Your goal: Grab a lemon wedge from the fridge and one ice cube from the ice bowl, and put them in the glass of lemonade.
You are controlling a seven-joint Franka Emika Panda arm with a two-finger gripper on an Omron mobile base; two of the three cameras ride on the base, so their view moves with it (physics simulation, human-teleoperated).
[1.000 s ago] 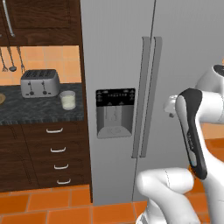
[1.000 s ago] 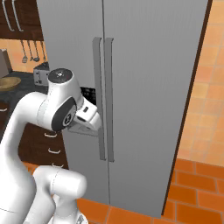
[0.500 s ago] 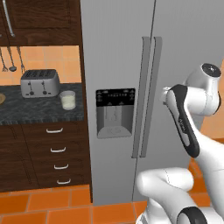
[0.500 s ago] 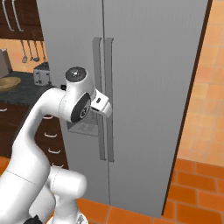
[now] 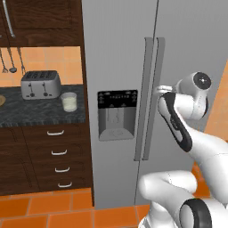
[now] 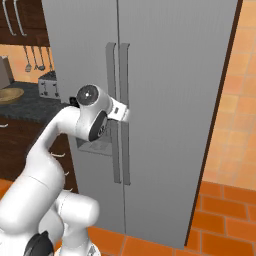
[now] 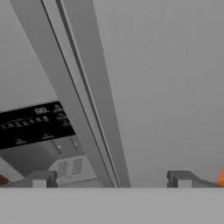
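Gripper [image 7: 111,178]: jaws spread wide, nothing between them. In the hand view the two dark fingertips [image 7: 40,178] stand far apart at the bottom edge, and the pair of door handles runs up between them. Whether either tip touches a handle cannot be told.

In the right base view the hand sits level with the middle of the handles, pressed close against the right-hand handle [image 6: 124,112] (contact itself is hidden by the wrist). In the left base view the white wrist meets the same handle [image 5: 153,95] from the right.

Fridge [image 5: 196,40]: tall, grey, both doors shut. The left-hand handle [image 5: 143,95] stands just beside its twin, the door seam between them. The black-panelled dispenser recess [image 5: 116,114] is set in the left door, below the height of the hand.

Counter [image 5: 35,111], dark and speckled, lies left of the fridge. On it:
- glass of lemonade [image 5: 68,101], upright, near the counter's fridge end, pale liquid inside;
- toaster [image 5: 41,84], behind and left of the glass, apart from it;
- ice bowl [image 6: 9,94], tan, further along, well apart from the fridge.

Utensils [image 5: 12,61] hang on the wall above the counter.
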